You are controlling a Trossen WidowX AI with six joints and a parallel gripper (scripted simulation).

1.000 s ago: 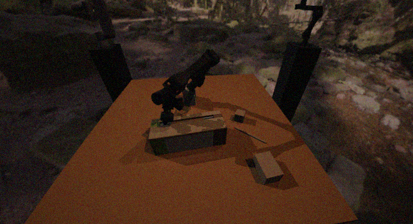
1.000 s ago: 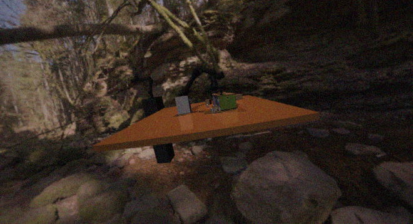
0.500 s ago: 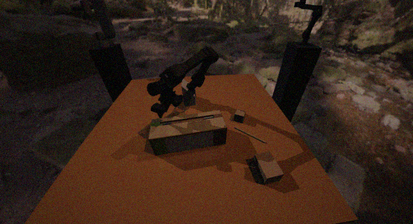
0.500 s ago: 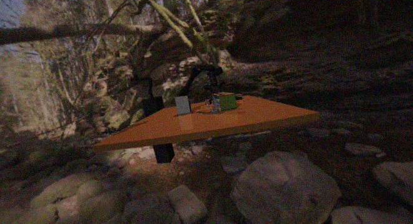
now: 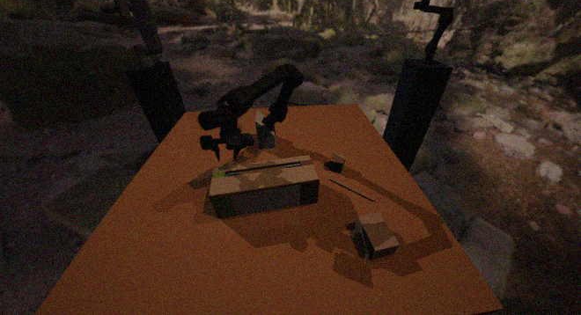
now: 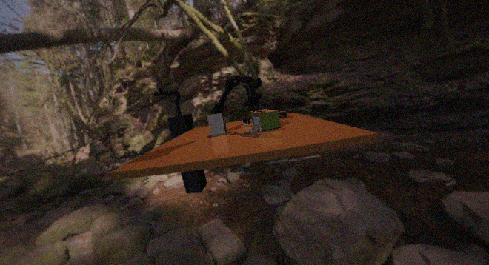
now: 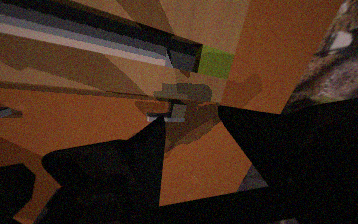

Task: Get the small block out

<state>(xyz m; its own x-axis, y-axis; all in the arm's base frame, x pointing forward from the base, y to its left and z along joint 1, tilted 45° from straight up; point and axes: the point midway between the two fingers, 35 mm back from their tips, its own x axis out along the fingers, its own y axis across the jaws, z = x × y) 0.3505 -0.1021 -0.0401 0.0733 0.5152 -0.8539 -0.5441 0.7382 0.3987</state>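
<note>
The box (image 5: 264,201) (image 6: 270,121) (image 7: 205,20) stands level on the table, with a long slot in its top and green at one end. My gripper (image 5: 227,158) (image 7: 191,114) is open and empty. It hangs above the table beside the green end, on the arm's side of the box. A small grey piece with pale edges, seemingly the block (image 7: 178,111), shows low beside the box wall. In the wrist view it appears between the fingertips, but well below them. Its exact resting place is hard to tell in the dark image. The top view does not show it.
A tall grey block (image 5: 266,137) (image 6: 217,123) stands behind the box, close to the arm. A small cube (image 5: 336,163) and a thin dark rod (image 5: 352,190) lie right of the box. A larger tan block (image 5: 378,234) lies farther front right on the orange table (image 5: 154,252) (image 6: 315,134).
</note>
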